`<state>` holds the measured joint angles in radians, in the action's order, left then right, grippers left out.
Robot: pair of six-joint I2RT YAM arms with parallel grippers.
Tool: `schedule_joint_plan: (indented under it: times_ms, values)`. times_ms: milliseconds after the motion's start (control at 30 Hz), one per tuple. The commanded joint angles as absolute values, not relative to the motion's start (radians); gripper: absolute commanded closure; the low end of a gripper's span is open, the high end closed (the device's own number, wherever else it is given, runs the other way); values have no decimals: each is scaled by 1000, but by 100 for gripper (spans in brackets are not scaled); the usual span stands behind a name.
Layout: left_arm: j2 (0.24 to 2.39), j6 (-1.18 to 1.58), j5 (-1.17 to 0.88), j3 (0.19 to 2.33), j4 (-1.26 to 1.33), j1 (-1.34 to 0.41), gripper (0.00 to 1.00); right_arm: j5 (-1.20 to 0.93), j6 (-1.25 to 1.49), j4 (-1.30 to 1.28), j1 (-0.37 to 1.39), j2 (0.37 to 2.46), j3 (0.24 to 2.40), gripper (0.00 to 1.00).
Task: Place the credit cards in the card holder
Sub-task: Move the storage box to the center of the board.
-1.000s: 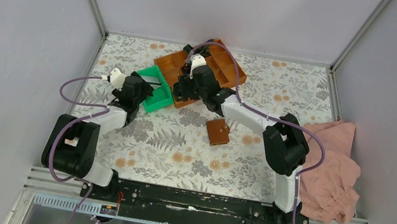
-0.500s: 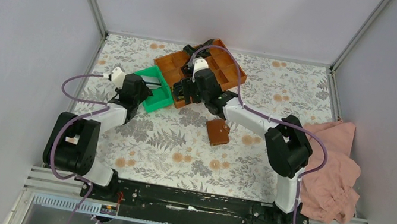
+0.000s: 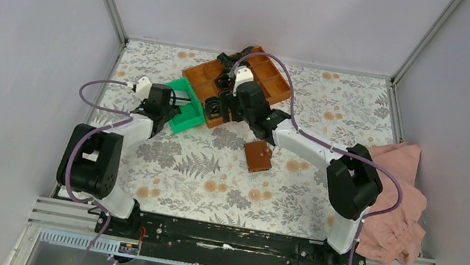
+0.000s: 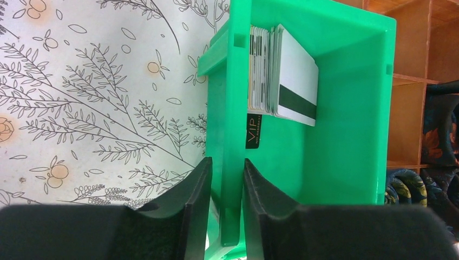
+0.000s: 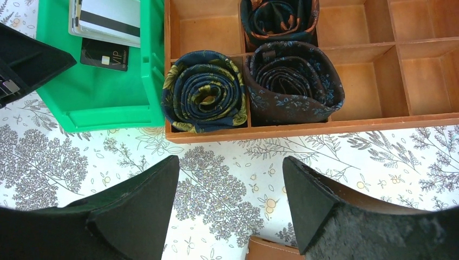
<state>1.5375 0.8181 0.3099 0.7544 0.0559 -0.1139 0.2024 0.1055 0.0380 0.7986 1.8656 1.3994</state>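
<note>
The credit cards stand as a stack on edge inside a green tray, with one black card lying flat beside them. The right wrist view shows the same stack of credit cards at its top left. My left gripper straddles the tray's near wall, one finger outside and one inside, both pressed against it. The brown card holder lies closed on the table, its edge just under my right gripper. That gripper hangs open and empty above the tablecloth, in front of the trays.
An orange compartment tray sits behind the green tray and touches it. It holds rolled dark ties. A pink cloth lies at the table's right edge.
My left gripper has narrowed from wide open onto the green tray's wall and moved slightly down. The right arm has drifted a little to the right, still open.
</note>
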Motion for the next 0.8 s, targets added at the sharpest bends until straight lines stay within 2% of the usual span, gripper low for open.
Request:
schedule_joint_plan:
  times_ms: [0, 133, 367, 767]
  values:
    - [1563, 794, 267, 789, 6, -115, 74, 239, 101, 78, 804, 1801, 1387, 22]
    - [1558, 789, 273, 796, -21, -116, 84, 240, 98, 74, 803, 1789, 1375, 22]
    - [1499, 779, 278, 793, -81, -116, 94, 228, 102, 70, 804, 1756, 1344, 22]
    - [1293, 760, 222, 683, -162, -133, 100, 185, 135, 68, 804, 1678, 1262, 22]
